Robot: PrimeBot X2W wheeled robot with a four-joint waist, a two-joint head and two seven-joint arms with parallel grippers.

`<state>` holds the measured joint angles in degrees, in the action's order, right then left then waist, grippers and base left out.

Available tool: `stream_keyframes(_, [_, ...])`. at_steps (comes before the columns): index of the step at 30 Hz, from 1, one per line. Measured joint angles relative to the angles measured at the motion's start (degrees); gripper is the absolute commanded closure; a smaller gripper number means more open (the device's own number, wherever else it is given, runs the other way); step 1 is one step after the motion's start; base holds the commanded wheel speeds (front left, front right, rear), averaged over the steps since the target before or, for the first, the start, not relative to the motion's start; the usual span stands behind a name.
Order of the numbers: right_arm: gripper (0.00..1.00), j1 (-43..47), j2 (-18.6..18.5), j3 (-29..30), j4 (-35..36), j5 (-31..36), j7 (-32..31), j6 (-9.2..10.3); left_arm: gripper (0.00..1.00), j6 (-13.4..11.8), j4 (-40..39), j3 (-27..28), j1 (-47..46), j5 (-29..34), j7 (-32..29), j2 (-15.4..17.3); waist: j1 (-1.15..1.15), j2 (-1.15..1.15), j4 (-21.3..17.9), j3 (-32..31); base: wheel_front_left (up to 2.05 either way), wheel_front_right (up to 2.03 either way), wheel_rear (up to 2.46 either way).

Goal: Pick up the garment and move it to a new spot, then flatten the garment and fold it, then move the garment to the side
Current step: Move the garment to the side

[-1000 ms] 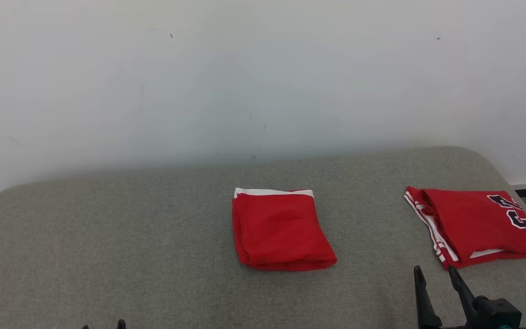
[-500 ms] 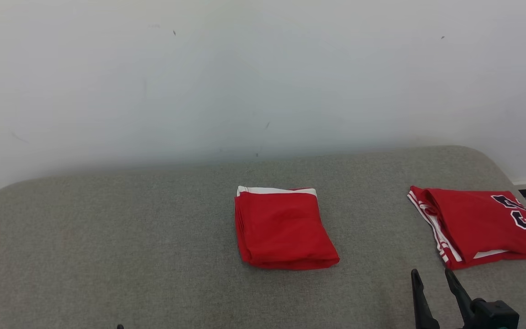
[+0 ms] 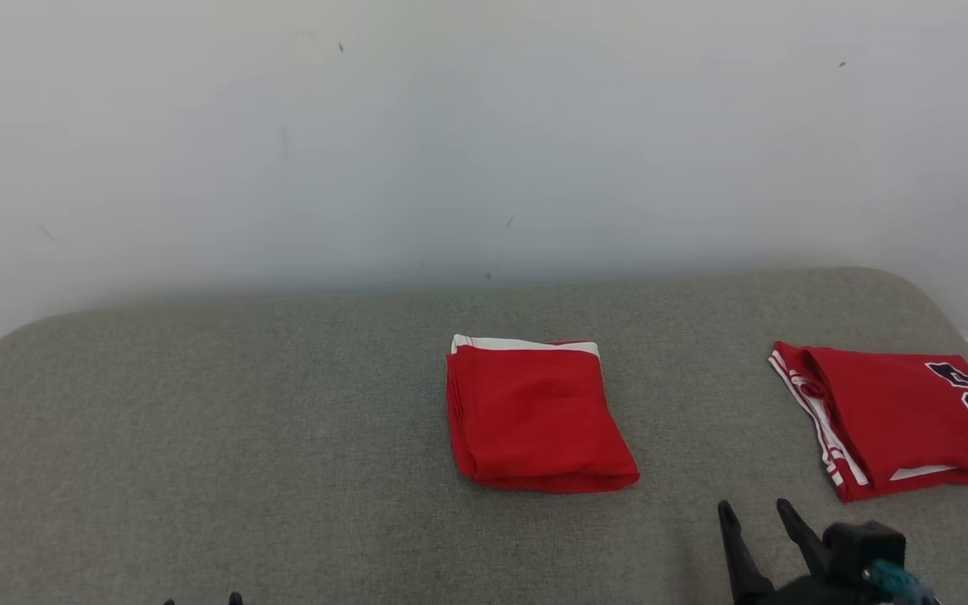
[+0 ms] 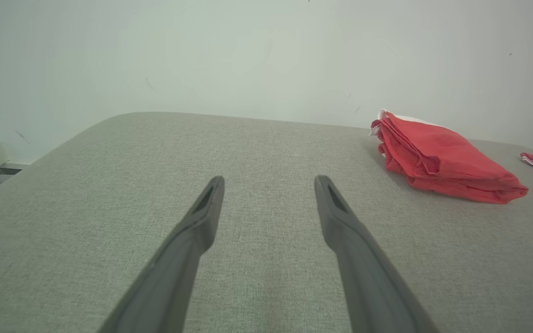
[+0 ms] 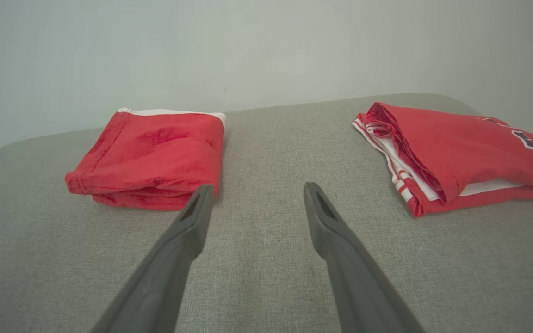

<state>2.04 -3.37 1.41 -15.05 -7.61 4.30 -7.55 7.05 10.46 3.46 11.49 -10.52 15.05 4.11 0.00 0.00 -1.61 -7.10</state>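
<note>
- A folded red garment (image 3: 539,416), with a white band along its far side, lies flat at the middle of the grey surface (image 3: 198,437), well clear of every edge.
- A second garment (image 3: 896,416), red with white trim and dark lettering, lies folded at the right edge near the far right corner. It is well apart from the first.
- The right tool (image 5: 258,188) hovers low by the near edge, fingers apart and holding nothing. It is aimed at the bare strip between the two bundles and is short of both.
- The left tool (image 4: 269,185) hangs over the near left part of the surface, fingers apart and empty, with the garment off to its right.
- A plain pale wall (image 3: 484,126) runs behind the far edge.
- By the look of the compact, squared bundle, the moving, flattening and folding of the middle garment appear done.
- What seems left is the last step, carrying it to the side, perhaps toward the right edge where the other piece lies. Neither tool has a grip on it yet.
</note>
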Motion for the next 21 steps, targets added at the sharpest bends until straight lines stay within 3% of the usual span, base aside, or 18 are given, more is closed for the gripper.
stream_keyframes(3, [0.0,-3.9,0.1,-1.3,-1.4,-2.4,-8.6,0.0,0.0,0.0,0.0,-0.9,-0.4,0.1,0.0,0.0,0.0,0.0,0.6,0.3,0.0,0.0,0.0])
stream_keyframes(8, [0.0,-12.8,-3.3,-6.7,-3.1,-5.0,-25.1,-0.01,0.0,0.1,-0.4,-3.3,-2.4,0.5,0.0,0.3,0.0,0.01,2.5,1.2,0.0,0.0,0.0])
stream_keyframes(14, [0.0,-25.4,-5.1,2.9,-12.8,-3.0,-35.0,0.03,0.0,0.1,-1.7,-6.8,-4.5,1.1,-0.2,0.7,0.0,0.01,6.8,3.7,0.0,0.0,0.0])
stream_keyframes(21, [0.0,-35.3,-4.4,14.6,-21.8,1.1,-38.8,0.08,0.0,0.1,-2.5,-9.2,-7.3,1.1,-0.2,1.0,0.01,0.01,11.9,8.1,0.0,0.0,0.0])
